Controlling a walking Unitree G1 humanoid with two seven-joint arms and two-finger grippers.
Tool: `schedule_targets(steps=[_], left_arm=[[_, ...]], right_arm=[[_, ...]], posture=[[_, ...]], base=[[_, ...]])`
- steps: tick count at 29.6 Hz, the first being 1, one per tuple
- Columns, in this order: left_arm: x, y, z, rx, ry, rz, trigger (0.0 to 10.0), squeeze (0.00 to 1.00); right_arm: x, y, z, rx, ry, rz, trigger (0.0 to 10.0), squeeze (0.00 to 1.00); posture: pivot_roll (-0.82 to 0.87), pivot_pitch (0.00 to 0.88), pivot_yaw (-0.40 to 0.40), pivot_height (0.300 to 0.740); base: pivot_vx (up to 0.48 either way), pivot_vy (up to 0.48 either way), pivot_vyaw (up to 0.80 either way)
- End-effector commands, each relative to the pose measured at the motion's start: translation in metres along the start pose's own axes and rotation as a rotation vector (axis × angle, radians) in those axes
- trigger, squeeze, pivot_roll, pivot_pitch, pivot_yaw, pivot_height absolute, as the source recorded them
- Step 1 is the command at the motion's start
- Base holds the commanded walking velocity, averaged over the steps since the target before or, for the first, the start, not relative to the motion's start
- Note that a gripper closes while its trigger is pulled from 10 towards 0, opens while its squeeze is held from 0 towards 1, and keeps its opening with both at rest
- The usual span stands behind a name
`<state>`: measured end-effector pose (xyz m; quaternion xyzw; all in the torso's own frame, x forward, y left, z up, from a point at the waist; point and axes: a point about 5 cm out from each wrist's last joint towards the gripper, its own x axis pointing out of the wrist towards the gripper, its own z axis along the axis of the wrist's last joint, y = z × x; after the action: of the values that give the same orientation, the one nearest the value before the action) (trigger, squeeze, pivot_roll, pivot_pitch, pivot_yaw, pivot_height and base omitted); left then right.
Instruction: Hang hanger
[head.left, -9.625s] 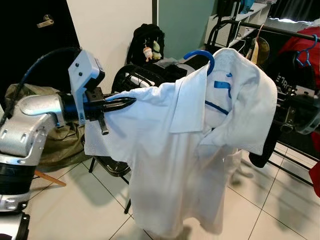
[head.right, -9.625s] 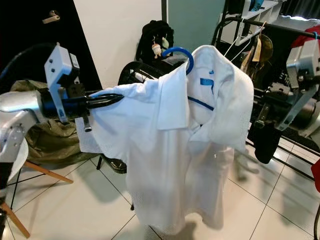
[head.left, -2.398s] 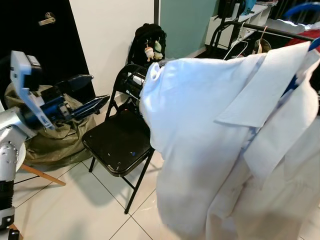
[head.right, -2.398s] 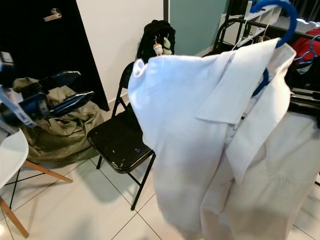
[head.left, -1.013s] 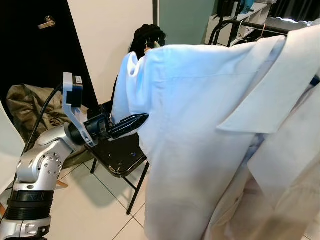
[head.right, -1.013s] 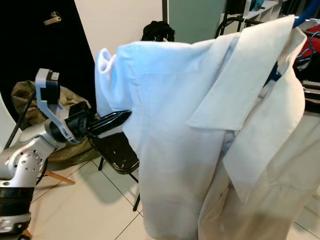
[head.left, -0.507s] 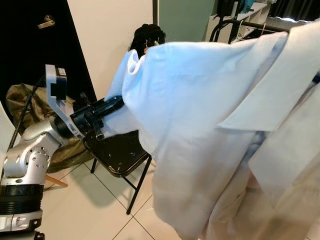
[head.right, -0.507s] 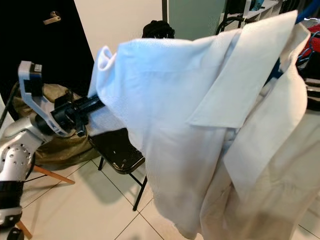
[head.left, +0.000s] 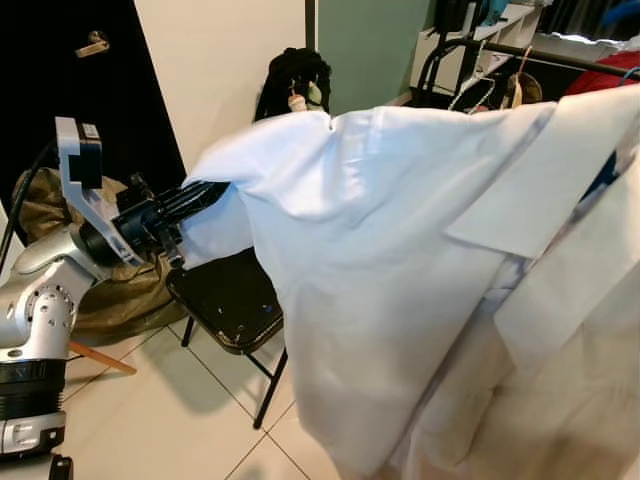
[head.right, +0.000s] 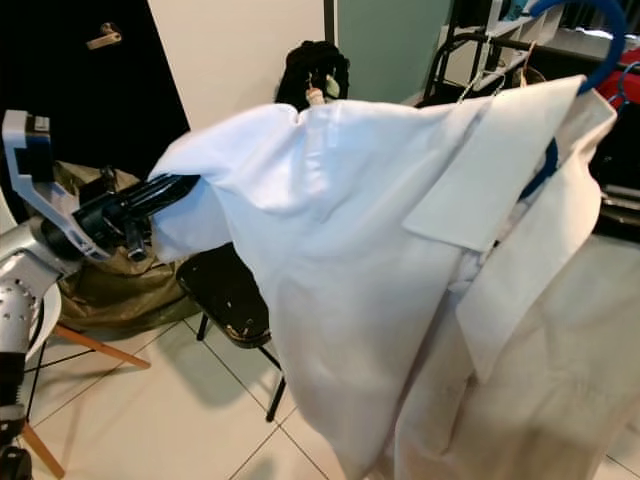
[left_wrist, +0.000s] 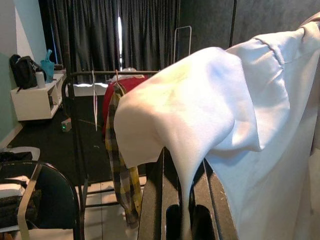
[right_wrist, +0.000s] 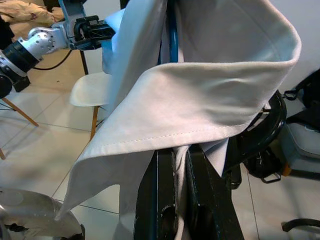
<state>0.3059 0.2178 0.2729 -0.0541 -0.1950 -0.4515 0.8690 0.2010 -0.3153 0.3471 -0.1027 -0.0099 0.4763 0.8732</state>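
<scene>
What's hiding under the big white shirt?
Under the white shirt a black folding chair stands on the floor, partly covered. A blue hanger pokes out at the collar; the rest is hidden. The left gripper pinches the sleeve.

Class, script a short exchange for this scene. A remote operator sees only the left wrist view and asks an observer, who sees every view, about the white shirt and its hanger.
Operator: There is white cloth between my left fingers. Which part of the shirt is it?
Observer: The left gripper pinches the sleeve end of the white shirt and holds it stretched out to the robot's left.
Operator: Where is the hanger, and what holds it?
Observer: The right gripper is closed at the shirt's neck under the collar. White shirt cloth runs down between its fingers; the blue hanger is beyond them, behind the collar, and its hook pokes up above the collar.
</scene>
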Motion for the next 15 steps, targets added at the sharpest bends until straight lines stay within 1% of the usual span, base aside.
schedule_targets(steps=[1,3,8,9,10,11,13,14,15], left_arm=[[-0.007,0.007,0.01,0.043,-0.003,0.035,0.0,0.0],[-0.009,0.009,0.01,0.039,-0.003,0.052,0.0,0.0],[-0.01,0.01,0.006,0.026,0.006,0.069,0.0,0.0],[-0.013,0.012,-0.001,0.006,0.018,0.096,0.0,0.0],[-0.013,0.012,-0.001,0.006,0.018,0.096,0.0,0.0],[-0.017,0.015,-0.01,-0.015,0.027,0.135,0.0,0.0],[-0.017,0.015,-0.01,-0.015,0.027,0.135,0.0,0.0],[-0.023,0.019,-0.019,-0.036,0.034,0.188,0.0,0.0],[-0.023,0.019,-0.019,-0.036,0.034,0.188,0.0,0.0]], right_arm=[[-0.003,0.0,0.0,-0.02,-0.003,-0.022,0.0,0.0],[-0.004,0.002,-0.006,-0.004,-0.011,-0.036,0.0,0.0],[-0.004,0.004,-0.007,0.001,-0.026,-0.033,0.0,0.0],[-0.004,0.005,-0.006,0.004,-0.031,-0.023,0.0,0.0],[-0.004,0.005,-0.006,0.004,-0.031,-0.023,0.0,0.0],[-0.005,0.006,-0.006,0.007,-0.035,-0.014,0.0,0.0],[-0.005,0.006,-0.006,0.007,-0.035,-0.014,0.0,0.0],[-0.006,0.007,-0.005,0.006,-0.036,-0.01,0.0,0.0],[-0.006,0.007,-0.005,0.006,-0.036,-0.01,0.0,0.0]], posture=[[-0.16,0.091,0.037,0.74],[-0.16,0.093,0.041,0.74],[-0.16,0.093,0.041,0.74],[-0.16,0.092,0.042,0.74],[-0.16,0.092,0.042,0.74],[-0.17,0.093,0.041,0.74],[-0.17,0.093,0.041,0.74],[-0.17,0.093,0.041,0.74],[-0.17,0.093,0.041,0.74]], base=[[0.0,0.0,0.0],[0.0,0.0,0.0],[0.0,0.0,0.0],[0.0,0.0,0.0],[0.0,0.0,0.0],[0.0,0.0,0.0],[0.0,0.0,0.0],[0.0,0.0,0.0],[0.0,0.0,0.0]])
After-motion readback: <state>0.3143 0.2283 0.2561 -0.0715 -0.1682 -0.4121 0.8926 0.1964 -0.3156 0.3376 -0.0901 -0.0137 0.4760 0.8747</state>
